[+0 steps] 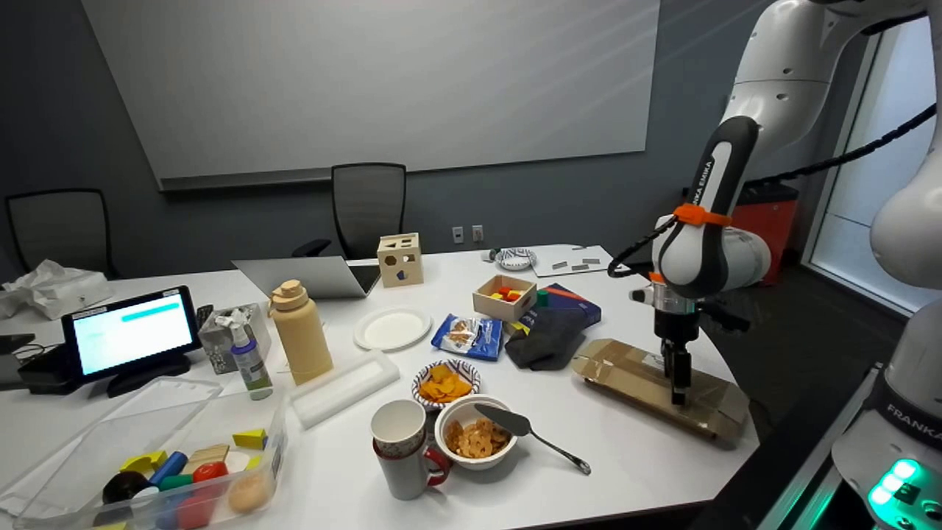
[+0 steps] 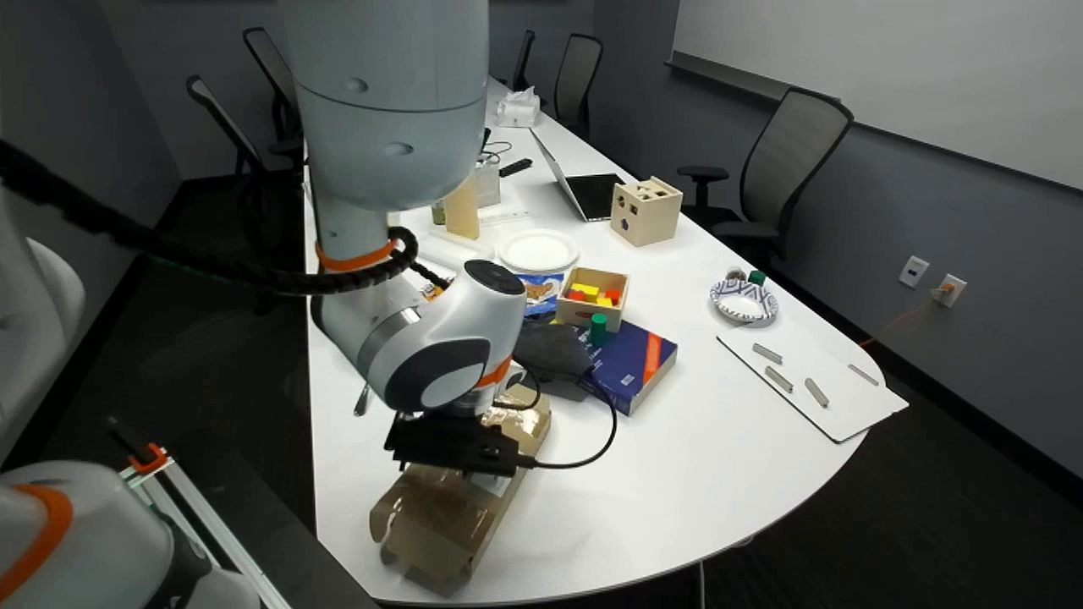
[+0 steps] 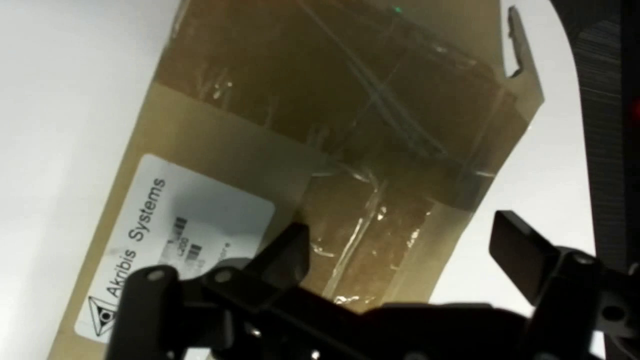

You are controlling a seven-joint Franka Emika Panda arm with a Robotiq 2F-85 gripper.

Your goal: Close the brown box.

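The brown box (image 1: 625,372) lies flat on the white table near its rounded end, with its taped top facing up. It also shows in an exterior view (image 2: 448,516), partly behind the arm. In the wrist view the box top (image 3: 240,130) carries shiny tape and a white label (image 3: 185,220). A slotted flap (image 3: 525,65) sticks out at its far right corner. My gripper (image 1: 678,386) points down over the box. In the wrist view the gripper (image 3: 400,232) is open, one finger over the box top and the other over the table beside the box's edge. I cannot tell whether it touches.
A dark cloth (image 1: 548,338) and a blue box (image 2: 626,368) lie beside the brown box's far end. A white bowl of cookies (image 1: 478,440) with a cake server (image 1: 508,419) stands farther along the table. The table edge (image 2: 643,584) runs close to the box.
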